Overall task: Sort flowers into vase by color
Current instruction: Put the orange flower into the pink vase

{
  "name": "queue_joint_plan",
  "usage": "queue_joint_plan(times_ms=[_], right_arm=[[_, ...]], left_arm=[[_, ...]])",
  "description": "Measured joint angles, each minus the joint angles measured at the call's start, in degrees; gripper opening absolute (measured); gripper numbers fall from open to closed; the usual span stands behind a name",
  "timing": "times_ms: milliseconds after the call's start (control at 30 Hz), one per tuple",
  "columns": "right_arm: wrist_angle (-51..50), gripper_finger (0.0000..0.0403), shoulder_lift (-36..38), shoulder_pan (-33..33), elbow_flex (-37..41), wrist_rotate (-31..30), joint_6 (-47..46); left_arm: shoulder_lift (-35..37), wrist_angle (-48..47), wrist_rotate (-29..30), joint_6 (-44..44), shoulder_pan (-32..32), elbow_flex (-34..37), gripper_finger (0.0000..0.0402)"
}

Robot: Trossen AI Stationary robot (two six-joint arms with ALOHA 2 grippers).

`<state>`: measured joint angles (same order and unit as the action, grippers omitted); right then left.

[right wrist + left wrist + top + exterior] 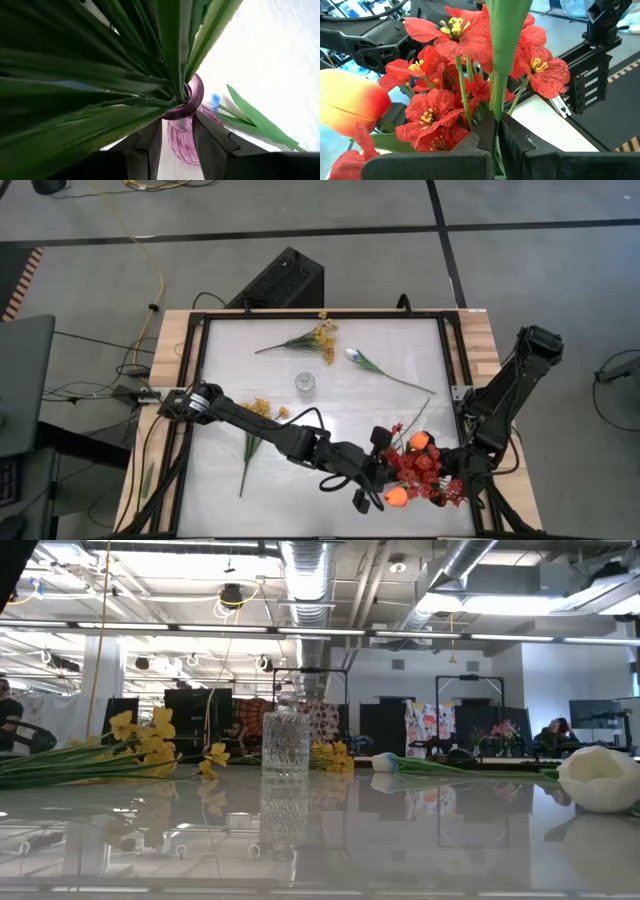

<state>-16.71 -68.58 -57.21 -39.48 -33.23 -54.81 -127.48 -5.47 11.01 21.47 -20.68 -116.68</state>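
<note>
Left gripper (495, 145) fingers pinch a stem among red and orange flowers (420, 465) in the purple vase (182, 135), right gripper (176, 145) fingers spread around its neck, while yellow flowers (322, 335) and a white tulip (358, 358) lie unsorted on the worktop (330, 400).

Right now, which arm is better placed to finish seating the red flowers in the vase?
Left: the left gripper has its fingers shut on a green stem amid the red blossoms. The right gripper sits at the purple vase, likely steadying it.

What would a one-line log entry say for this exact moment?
left gripper: shut on green stem among red flowers | right gripper: straddling purple vase | clear glass vase: empty, mid-table
</note>
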Motion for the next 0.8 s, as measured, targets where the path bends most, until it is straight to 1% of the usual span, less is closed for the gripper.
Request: queue_joint_plan(times_ms=[200,367,567,800], right_arm=[[0.0,0.0133,0.0,0.0,0.0,0.0,0.0],[0.0,0.0133,0.0,0.0,0.0,0.0,0.0],[0.0,0.0133,0.0,0.0,0.0,0.0,0.0],[0.0,0.0133,0.0,0.0,0.0,-0.1,-0.2]], left_arm=[[0.0,-0.6,-0.2,-1.7,0.1,0.1,0.0],[0.0,1.0,-0.7,-3.0,0.1,1.7,0.0],[0.0,2.6,-0.7,-3.2,0.2,1.8,0.0],[-0.1,2.0,-0.7,-3.8,0.4,1.8,0.0]])
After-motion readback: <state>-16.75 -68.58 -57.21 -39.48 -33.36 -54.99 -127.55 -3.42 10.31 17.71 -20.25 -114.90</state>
